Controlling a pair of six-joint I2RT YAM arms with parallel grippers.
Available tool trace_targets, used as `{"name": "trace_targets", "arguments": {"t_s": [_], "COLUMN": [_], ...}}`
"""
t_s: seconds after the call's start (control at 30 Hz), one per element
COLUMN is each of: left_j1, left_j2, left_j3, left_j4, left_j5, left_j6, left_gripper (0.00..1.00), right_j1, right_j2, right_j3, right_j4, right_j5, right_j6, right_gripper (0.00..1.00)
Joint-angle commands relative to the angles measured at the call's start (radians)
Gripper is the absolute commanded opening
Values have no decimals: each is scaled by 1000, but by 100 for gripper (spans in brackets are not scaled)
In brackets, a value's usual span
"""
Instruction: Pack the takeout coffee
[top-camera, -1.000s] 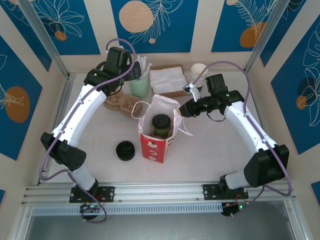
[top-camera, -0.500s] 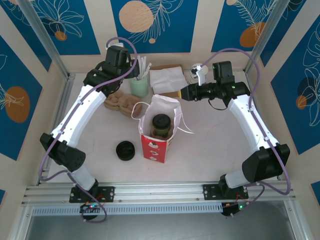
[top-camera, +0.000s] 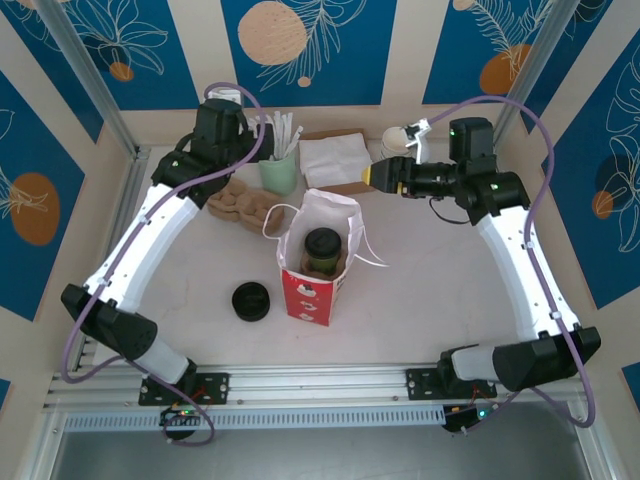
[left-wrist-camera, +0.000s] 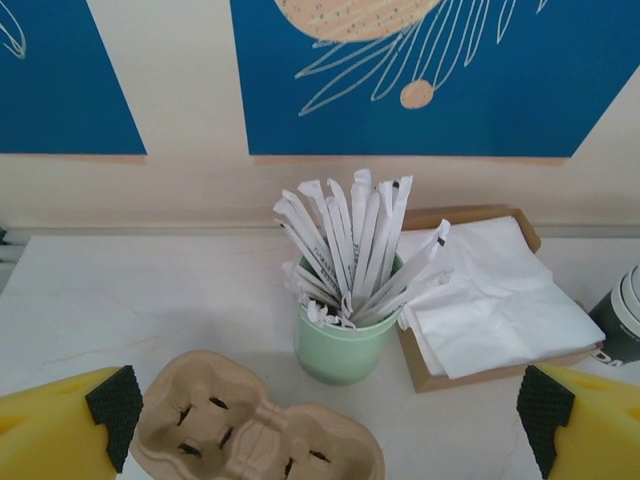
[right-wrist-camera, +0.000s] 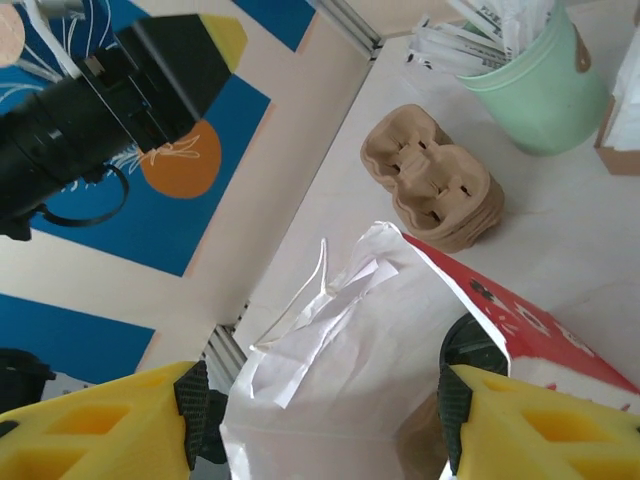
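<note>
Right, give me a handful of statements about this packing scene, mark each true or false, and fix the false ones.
1. The takeout coffee stands inside the red bag. True.
2. The right claw is shut on the bag's handle. False: it is open, holds nothing and is apart from the bag, near the napkin tray.
3. A loose black lid lies on the table, left of the bag in the top view. True.
4. The green cup is empty. False: it is full of paper-wrapped sticks.
5. The left claw is open. True.
</note>
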Motion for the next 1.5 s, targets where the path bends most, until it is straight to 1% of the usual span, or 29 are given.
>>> {"name": "trace_targets", "arguments": {"t_s": [0.0, 0.1, 0.2, 0.27, 0.47, 0.57, 0.63, 0.87, 0.97, 1.07, 1.1, 1.23, 1.37, 1.47], "left_j1": [31, 39, 47, 49, 55, 56, 57, 57, 56, 57, 56, 57, 57, 56], "left_j2": [74, 153, 238, 286, 362, 390, 409, 471, 496, 519, 529, 564, 592, 604], "left_j3": [71, 146, 236, 286, 325, 333, 337, 361, 384, 400, 408, 445, 471, 481], "left_j4": [-60, -93, -122, -126, -84, -64, -57, -82, -91, -92, -96, -118, -122, -130], "left_j5": [68, 84, 107, 101, 89, 85, 86, 62, 61, 63, 59, 45, 42, 26], "left_j6": [-7, -27, -31, -26, -27, -43, -56, -103, -108, -115, -119, -133, -134, -142], "left_gripper": [95, 94, 91, 91, 88, 80, 80, 73, 64, 59, 57, 55, 56, 55], "right_j1": [-28, -34, -37, -42, -38, -38, -39, -39, -36, -37, -37, -39, -40, -39], "right_j2": [-23, -39, -50, -46, -65, -77, -77, -82, -95, -97, -94, -86, -96, -93], "right_j3": [-34, -46, -49, -43, -117, -143, -143, -149, -173, -185, -184, -182, -209, -204], "right_j4": [-25, -26, -23, -22, 21, 15, -1, -19, 8, 4, -2, -13, 51, 58], "right_j5": [-51, -62, -2, -2, 16, 26, 33, 52, 47, 66, 66, 65, -23, -39], "right_j6": [130, 150, 208, 208, 232, 218, 206, 175, 173, 181, 178, 171, 170, 168], "right_gripper": [65, 65, 64, 64, 62, 62, 62, 61, 60, 60, 60, 60, 61, 61]}}
